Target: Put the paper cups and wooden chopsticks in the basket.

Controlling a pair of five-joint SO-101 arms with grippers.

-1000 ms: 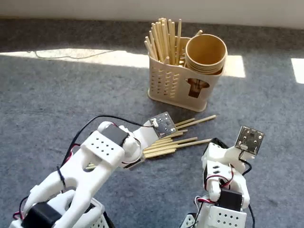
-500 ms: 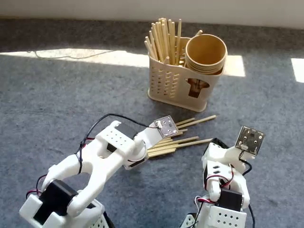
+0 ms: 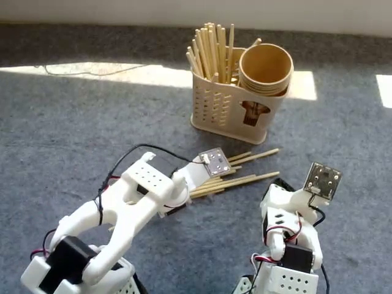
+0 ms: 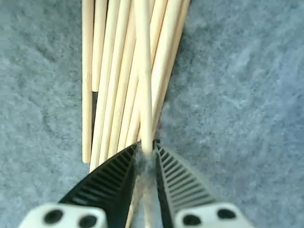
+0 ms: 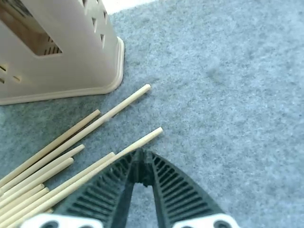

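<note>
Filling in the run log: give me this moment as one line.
left gripper shut on chopstick | right gripper shut, holding nothing | loose chopsticks on carpet | basket holds paper cups, upright chopsticks

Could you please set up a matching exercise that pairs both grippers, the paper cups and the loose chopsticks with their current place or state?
Column one:
1. left gripper
2. right gripper
3. paper cups
4. loose chopsticks

Column two:
A. lying on the grey carpet
B. shut on one chopstick
C. stacked in the basket
D. shut and empty

Pairs: 1-B, 2-D, 3-C, 4-A
</note>
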